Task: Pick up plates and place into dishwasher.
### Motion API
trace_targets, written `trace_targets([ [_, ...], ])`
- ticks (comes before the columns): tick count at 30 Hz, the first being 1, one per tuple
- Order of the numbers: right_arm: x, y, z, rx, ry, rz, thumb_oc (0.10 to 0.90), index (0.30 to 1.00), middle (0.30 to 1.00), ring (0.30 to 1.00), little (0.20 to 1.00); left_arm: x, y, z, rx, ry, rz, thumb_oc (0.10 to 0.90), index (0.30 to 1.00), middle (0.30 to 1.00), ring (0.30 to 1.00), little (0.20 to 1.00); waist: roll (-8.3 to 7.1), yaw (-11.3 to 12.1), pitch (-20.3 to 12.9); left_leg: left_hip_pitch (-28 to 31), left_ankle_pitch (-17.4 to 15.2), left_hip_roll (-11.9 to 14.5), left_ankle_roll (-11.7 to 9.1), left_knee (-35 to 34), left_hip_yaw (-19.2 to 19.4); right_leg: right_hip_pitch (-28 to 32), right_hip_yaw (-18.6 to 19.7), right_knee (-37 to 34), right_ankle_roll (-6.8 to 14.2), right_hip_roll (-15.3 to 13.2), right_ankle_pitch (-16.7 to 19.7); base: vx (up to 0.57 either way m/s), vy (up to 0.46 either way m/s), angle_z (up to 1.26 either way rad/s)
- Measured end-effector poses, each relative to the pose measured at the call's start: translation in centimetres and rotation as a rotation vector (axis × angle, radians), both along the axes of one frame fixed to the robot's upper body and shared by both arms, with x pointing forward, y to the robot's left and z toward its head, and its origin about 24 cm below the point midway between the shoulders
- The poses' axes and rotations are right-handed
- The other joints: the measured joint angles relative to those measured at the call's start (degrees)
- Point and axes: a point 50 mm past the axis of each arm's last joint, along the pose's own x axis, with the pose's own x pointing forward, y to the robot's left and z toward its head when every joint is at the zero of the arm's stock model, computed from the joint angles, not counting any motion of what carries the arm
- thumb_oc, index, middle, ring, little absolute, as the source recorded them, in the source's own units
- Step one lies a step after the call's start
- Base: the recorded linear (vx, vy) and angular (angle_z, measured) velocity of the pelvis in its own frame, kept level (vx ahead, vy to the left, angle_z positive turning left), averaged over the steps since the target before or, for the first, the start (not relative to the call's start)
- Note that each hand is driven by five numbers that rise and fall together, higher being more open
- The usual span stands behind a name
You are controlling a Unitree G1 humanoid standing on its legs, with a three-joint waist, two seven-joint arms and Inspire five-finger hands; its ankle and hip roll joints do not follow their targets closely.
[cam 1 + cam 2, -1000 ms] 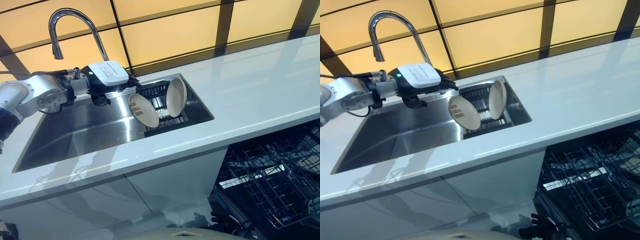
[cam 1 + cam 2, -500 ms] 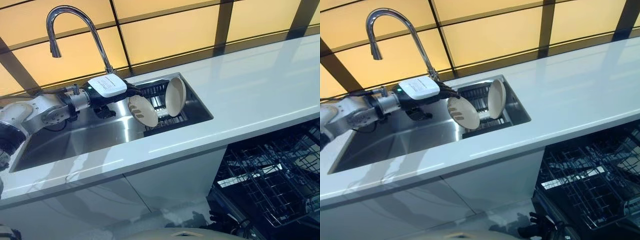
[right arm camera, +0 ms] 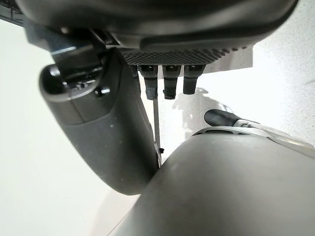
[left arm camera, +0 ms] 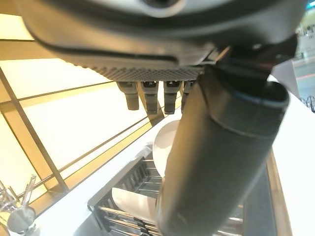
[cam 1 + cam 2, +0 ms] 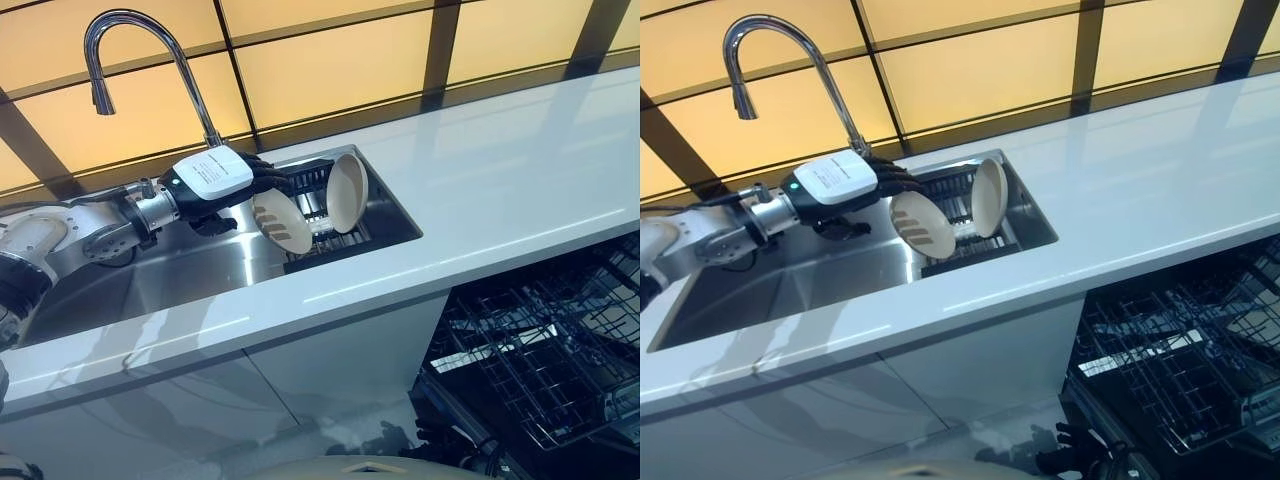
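We reach our left hand over the sink, fingers relaxed, just behind the nearer of two cream plates standing in the black rack; right hand open.

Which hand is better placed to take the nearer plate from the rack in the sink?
The left hand. It is open above the sink, close behind the nearer plate in the rack. The right hand appears away from the sink.
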Motion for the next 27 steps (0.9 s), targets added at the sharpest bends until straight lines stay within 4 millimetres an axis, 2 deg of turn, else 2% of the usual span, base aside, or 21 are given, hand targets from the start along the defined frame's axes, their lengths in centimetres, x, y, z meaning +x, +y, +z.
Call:
trace_targets([
  [27, 0.2, 0.2, 0.1, 0.004, -0.013, 0.013, 0.8, 0.9, 0.9, 0.9, 0.9, -0.5, 0.0, -2.1, 0.087, -0.005, -0.039, 0.8, 0.9, 0.9, 0.9, 0.9, -1.07, -0.3, 0.7, 0.5, -0.3, 0.0, 0.2, 0.0, 1.5, -0.1, 1.5, 0.0, 0.1, 0.0, 0.1, 0.02, 0.036, -0.03],
])
